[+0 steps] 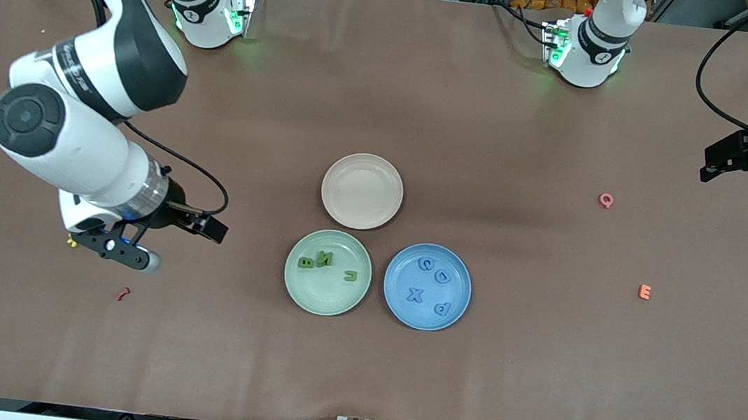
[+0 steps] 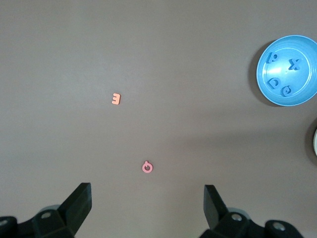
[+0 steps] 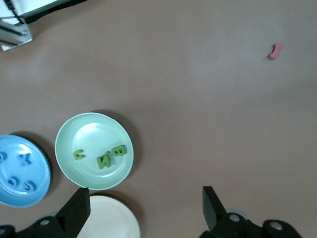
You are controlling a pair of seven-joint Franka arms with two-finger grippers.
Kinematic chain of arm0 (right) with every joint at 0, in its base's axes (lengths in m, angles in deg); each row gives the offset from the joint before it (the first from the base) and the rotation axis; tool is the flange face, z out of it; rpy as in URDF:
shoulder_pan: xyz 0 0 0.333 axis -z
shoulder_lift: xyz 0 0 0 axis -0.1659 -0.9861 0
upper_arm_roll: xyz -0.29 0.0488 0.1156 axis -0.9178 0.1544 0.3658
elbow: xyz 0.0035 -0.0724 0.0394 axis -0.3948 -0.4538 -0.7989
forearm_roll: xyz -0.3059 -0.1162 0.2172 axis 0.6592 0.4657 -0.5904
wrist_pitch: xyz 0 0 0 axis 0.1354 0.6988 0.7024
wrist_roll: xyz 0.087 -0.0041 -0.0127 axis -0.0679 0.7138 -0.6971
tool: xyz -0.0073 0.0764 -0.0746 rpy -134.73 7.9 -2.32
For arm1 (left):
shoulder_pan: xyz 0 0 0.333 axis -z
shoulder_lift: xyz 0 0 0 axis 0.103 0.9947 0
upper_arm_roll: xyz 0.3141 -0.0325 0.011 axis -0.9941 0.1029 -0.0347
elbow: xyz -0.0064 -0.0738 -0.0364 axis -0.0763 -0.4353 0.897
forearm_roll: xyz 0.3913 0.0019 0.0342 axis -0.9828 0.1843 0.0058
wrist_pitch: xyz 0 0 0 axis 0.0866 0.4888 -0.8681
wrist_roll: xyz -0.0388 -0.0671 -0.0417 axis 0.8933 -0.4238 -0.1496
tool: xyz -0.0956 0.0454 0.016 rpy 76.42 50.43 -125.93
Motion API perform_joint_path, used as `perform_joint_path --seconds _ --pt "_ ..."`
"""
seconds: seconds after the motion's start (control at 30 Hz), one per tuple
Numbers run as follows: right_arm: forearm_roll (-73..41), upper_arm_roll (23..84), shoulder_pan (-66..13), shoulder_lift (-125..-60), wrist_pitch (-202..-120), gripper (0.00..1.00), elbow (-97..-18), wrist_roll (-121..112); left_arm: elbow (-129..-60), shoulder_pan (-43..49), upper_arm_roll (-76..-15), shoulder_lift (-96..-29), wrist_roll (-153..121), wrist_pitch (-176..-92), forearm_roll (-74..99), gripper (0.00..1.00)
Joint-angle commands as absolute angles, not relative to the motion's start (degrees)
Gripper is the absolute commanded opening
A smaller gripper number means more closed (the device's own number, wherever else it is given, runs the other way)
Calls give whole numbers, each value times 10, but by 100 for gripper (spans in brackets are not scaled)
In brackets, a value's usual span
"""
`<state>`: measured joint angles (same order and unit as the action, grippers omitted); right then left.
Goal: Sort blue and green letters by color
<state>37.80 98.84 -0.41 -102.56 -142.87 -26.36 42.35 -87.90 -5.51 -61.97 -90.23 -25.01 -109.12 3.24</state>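
Four blue foam letters (image 1: 431, 286) lie flat in the blue plate (image 1: 457, 311), three green foam letters (image 1: 325, 262) in the green plate (image 1: 307, 297) mid-desk. The left tool (image 2: 147, 208) and the right tool (image 3: 146, 210) hang wide open near opposite desk ends.

Green letters (image 1: 328, 262) on the green plate (image 1: 308, 294), blue letters (image 1: 431, 285) on the blue plate (image 1: 461, 276).

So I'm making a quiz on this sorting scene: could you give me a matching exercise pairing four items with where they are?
Items:
1. blue X
2. green B
3. pink Q
4. cream plate

Places:
a. bare table, toward the left arm's end
b. on the green plate
c. farthest plate from the front camera, nothing on it
d. on the blue plate

Pairs: 1-d, 2-b, 3-a, 4-c
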Motion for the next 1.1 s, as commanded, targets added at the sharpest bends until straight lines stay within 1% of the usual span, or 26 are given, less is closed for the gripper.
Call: perform_joint_path --seconds 0.0,0.07,0.13,0.37,0.43,0.67,0.77,0.9,1.07 --pt "370 983 12 -983 -1405 100 -273 331 -884 -58 -617 -907 -261 -1095 27 100" --pt "364 966 9 -973 -1399 100 -273 285 -884 -58 -617 -907 -261 -1095 27 100" --pt "343 935 1 -954 -1399 100 -277 237 -884 -59 -617 -907 -261 -1095 27 100" --pt "239 780 -59 -913 -1385 100 -280 116 -884 -59 -617 -907 -261 -1095 27 100" --pt "232 743 -77 -906 -1382 100 -281 85 -884 -59 -617 -907 -262 -1095 27 100" --pt "231 657 -114 -888 -1378 100 -293 -20 -884 -59 -617 -906 -262 -1095 27 100" --pt "231 609 -138 -868 -1378 100 -311 -74 -884 -59 -617 -906 -262 -1095 27 100" --pt "231 576 -151 -842 -1383 100 -348 -78 -884 -59 -617 -906 -262 -1095 27 100" --pt "231 573 -153 -813 -1385 100 -364 -75 -884 -59 -618 -907 -262 -1095 27 100"
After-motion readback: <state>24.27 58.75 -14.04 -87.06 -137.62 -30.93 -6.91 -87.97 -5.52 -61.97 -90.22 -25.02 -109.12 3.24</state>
